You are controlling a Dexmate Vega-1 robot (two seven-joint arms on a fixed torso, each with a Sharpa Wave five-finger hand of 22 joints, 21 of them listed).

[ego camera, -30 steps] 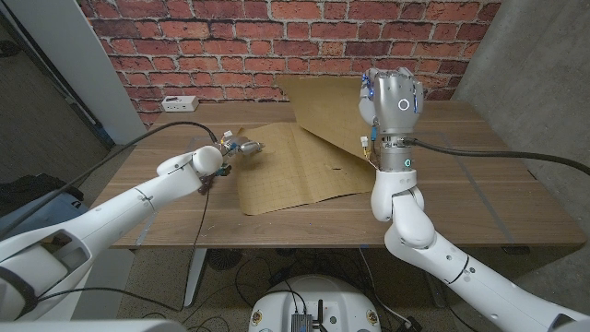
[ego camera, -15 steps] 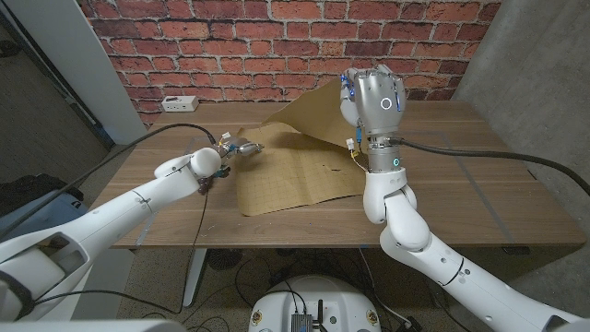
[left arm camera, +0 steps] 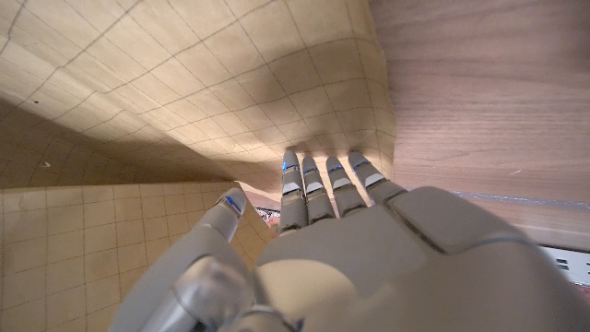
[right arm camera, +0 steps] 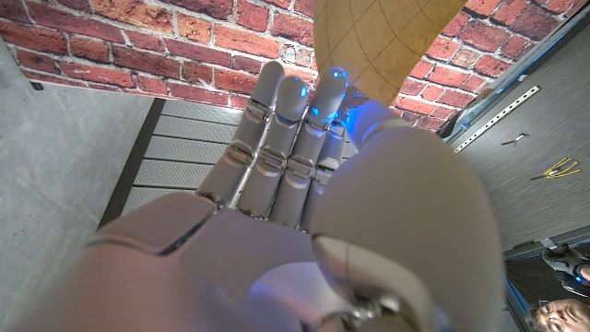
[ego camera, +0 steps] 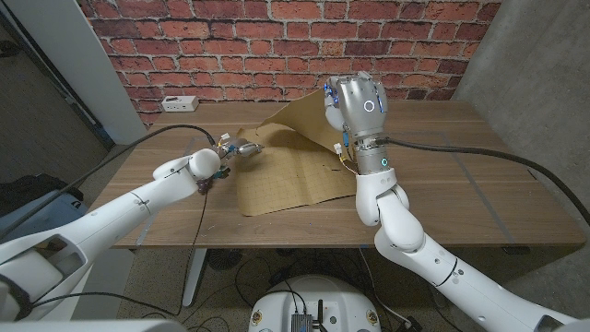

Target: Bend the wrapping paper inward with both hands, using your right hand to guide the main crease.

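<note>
The fingers (right arm camera: 277, 120) of the right hand (ego camera: 359, 103) stand upright and close together, holding the far right part of the wrapping paper (ego camera: 295, 175) lifted off the counter (ego camera: 479, 184); in the right wrist view a curl of the gridded sheet shows beside the fingertips. The raised flap leans over toward the middle of the sheet, while the rest of the brown paper lies flat on the wooden counter. The left hand (ego camera: 238, 148) reaches to the sheet's left edge; in the left wrist view its fingers (left arm camera: 318, 180) are stretched out side by side with their tips at a lifted fold of the paper, though whether they grip it cannot be told. A white box sits at the counter's far left, below the brick wall (ego camera: 230, 46).
</note>
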